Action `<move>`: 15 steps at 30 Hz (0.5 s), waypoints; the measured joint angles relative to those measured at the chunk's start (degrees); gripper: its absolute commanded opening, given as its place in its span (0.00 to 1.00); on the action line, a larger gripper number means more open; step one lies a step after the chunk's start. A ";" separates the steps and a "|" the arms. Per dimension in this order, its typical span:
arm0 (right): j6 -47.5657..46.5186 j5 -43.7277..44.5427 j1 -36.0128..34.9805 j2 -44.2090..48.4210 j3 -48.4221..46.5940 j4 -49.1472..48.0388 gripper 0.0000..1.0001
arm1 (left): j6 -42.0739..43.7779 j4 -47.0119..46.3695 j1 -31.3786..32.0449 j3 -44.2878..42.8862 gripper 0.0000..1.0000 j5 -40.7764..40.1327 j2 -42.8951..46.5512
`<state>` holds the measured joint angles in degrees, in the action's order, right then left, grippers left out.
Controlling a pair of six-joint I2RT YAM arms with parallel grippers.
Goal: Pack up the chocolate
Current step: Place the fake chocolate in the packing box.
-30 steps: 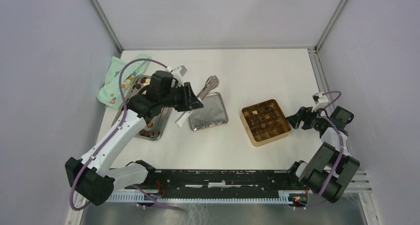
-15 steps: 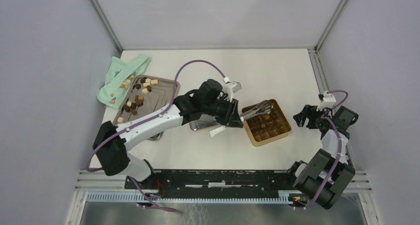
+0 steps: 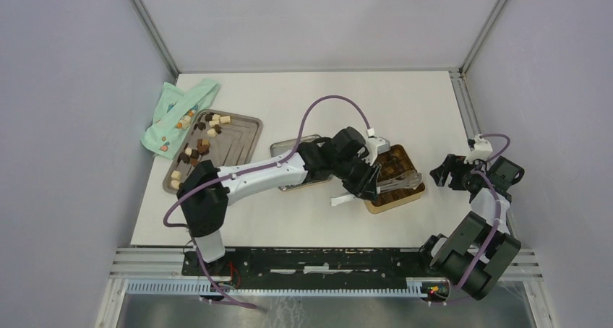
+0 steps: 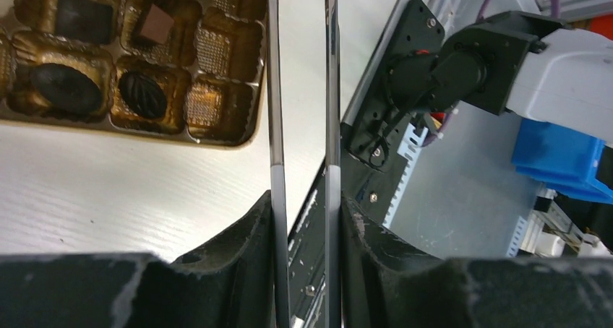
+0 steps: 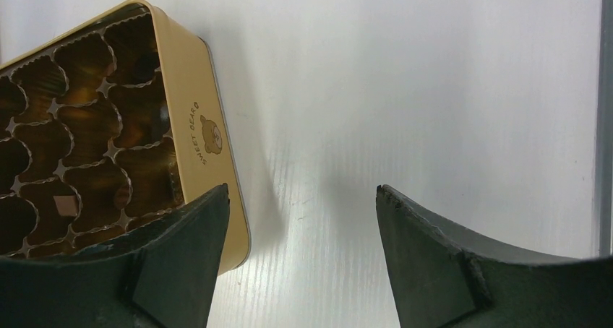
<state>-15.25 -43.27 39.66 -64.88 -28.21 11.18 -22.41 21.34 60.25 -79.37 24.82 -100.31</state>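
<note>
The white table (image 3: 347,104) carries everything. The left arm (image 3: 253,175) reaches far across it toward the right side, and the right arm (image 3: 486,219) stands folded at the table's right edge.

On the left lies a large metal tray (image 3: 237,144) with the loose chocolate (image 3: 201,146) scattered on it. The pieces are dark, mid-brown and cream, and lie mostly over the tray's left half. A pale green cloth (image 3: 173,118) lies at the tray's far left corner. A smaller metal tray (image 3: 285,149) lies between the large tray and the gold tin (image 3: 401,200), half hidden under the left arm.

The tin sits right of centre, with its compartments partly filled (the left wrist view shows two dark moulded pieces, a dark square and a mid-brown square in cells near one corner, with bare gold cells beside them along the edge).

The left gripper (image 4: 303,205) is closed part-way on the long metal tweezers (image 4: 274,89). Each finger presses against one blade, and the blades run parallel with a gap between them. Seen from above, the tweezers reach out over the tin. Their tips lie outside the wrist view, and I cannot tell whether they pinch anything.

The right gripper (image 5: 300,191) hangs over bare table just beside the tin's wall. Its jaws are wide apart and hold nothing, with one finger close to the tin's corner.
</note>
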 measured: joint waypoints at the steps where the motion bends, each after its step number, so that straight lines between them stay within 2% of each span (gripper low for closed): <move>1: 0.00 0.00 0.00 -0.22 0.00 0.00 0.80 | 0.31 0.13 0.15 -0.66 0.02 -0.50 -0.66; 15: -0.02 -0.42 0.15 -1.09 0.33 -0.37 0.80 | 2.16 4.90 0.63 -7.91 0.02 -8.94 -7.23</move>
<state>-15.27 -43.68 39.81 -65.98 -27.88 10.81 -20.25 26.24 60.88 -87.29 15.88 -107.55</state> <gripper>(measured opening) 0.796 0.391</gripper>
